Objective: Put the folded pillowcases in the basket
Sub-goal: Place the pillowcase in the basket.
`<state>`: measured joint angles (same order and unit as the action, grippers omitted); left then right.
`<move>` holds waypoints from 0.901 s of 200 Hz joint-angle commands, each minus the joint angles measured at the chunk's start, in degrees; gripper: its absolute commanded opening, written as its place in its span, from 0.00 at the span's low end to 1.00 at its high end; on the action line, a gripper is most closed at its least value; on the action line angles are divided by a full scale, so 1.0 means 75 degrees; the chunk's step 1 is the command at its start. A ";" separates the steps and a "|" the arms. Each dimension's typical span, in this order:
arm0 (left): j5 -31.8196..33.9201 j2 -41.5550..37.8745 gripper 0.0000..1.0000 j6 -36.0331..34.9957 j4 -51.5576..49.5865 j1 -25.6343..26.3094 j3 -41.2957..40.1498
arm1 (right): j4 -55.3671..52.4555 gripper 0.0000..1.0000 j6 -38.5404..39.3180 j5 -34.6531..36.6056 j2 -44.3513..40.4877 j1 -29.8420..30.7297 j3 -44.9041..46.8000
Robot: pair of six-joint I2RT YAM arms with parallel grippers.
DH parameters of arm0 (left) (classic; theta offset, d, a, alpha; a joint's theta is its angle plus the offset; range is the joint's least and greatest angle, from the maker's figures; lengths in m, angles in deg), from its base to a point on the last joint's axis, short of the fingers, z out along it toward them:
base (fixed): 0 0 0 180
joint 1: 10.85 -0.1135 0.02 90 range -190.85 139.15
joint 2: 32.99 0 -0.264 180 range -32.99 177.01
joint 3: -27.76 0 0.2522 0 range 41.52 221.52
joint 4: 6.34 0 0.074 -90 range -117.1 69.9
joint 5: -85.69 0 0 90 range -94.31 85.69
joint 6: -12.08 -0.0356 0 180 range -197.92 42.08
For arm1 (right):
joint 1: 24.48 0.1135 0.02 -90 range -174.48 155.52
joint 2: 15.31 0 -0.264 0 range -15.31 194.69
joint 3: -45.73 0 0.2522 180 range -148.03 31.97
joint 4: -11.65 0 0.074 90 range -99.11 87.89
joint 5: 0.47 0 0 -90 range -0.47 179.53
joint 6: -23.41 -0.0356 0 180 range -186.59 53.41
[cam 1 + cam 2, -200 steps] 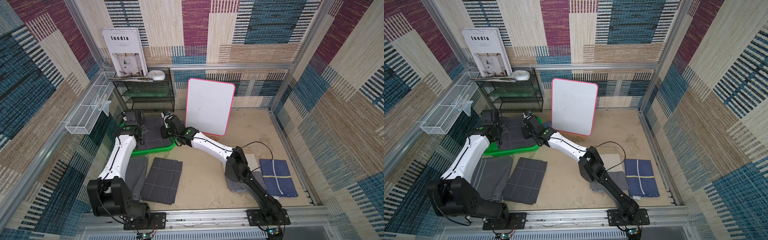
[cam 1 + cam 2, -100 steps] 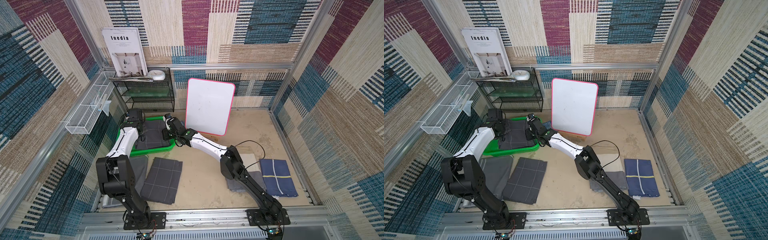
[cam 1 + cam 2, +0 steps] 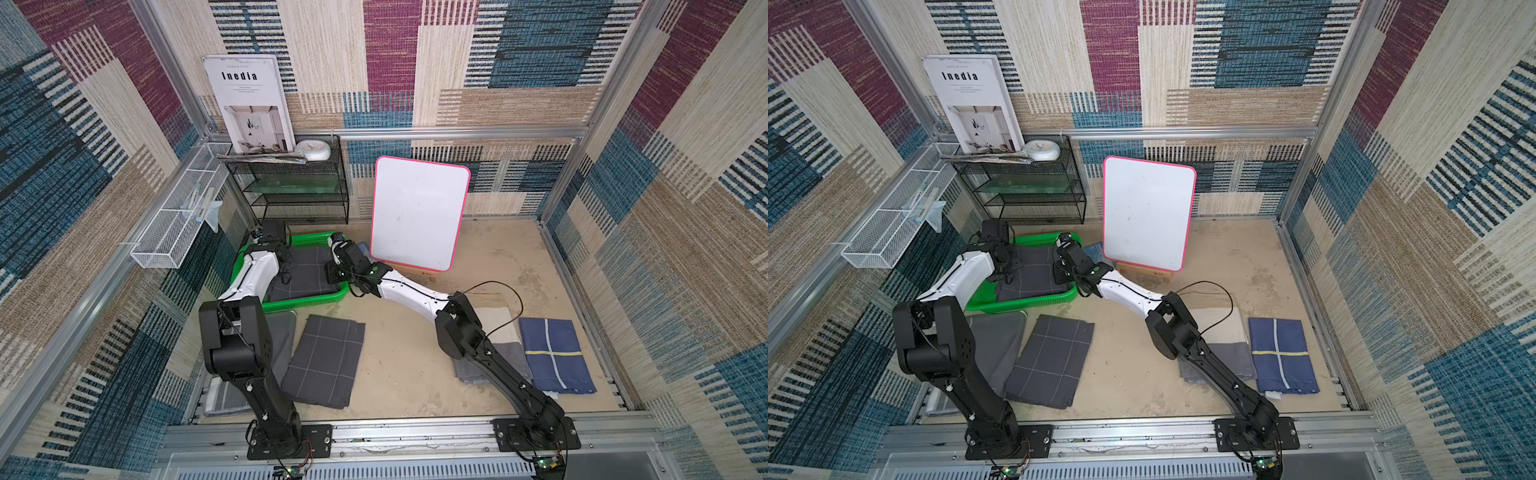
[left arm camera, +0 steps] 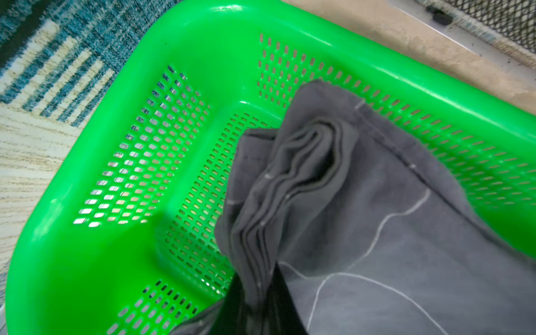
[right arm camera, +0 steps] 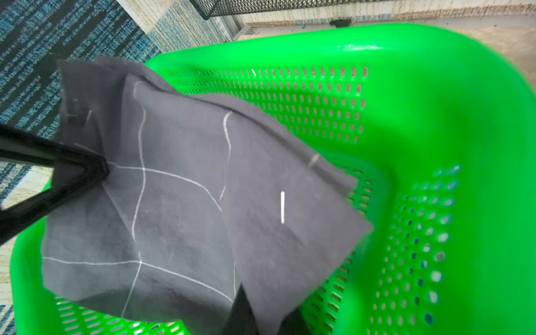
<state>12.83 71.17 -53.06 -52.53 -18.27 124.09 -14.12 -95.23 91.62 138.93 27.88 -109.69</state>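
Note:
The folded pillowcase [image 3: 307,270] [image 3: 1036,272], dark grey with thin white grid lines, lies sagging inside the bright green basket [image 3: 309,300] [image 3: 1022,305] at the back left. My left gripper [image 3: 286,268] [image 4: 256,287] pinches the stacked layers at one edge of the pillowcase [image 4: 377,232]. My right gripper [image 3: 331,275] [image 5: 262,313] is shut on the opposite edge of the pillowcase [image 5: 188,203]. Both hands sit low over the basket [image 4: 116,261] [image 5: 449,130]. The right wrist view also shows the left gripper's black fingers [image 5: 81,171] on the cloth.
Another grey grid cloth [image 3: 326,359] and a plain grey one [image 3: 284,336] lie in front of the basket. A blue cloth [image 3: 552,353] and grey cloths [image 3: 496,332] lie at the right. A whiteboard [image 3: 417,212], black mesh shelf [image 3: 299,187] and white wire rack [image 3: 178,216] stand behind.
Both arms have come down and carried the pillowcase from above the basket down into it. The left arm's elbow has swung forward, away from its base.

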 commanded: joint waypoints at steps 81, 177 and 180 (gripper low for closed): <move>-0.0151 -0.1104 0.73 0.0613 -0.0238 0.0089 -0.0357 | -0.0020 0.74 0.0003 0.0177 -0.0607 -0.0020 -0.0065; -0.0402 -0.4809 0.85 0.1329 0.0081 0.2044 -0.2738 | 0.0538 0.76 0.0287 0.0423 -0.4467 0.0187 0.4378; -0.0375 -0.4969 0.85 0.1342 0.0081 0.2141 -0.2848 | 0.0614 0.76 0.0272 0.0444 -0.4629 0.0214 0.4678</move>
<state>8.55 41.09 -44.87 -52.51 -7.00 108.05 -11.85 -93.26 93.24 111.32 28.73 -84.71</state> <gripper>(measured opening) 0.846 0.761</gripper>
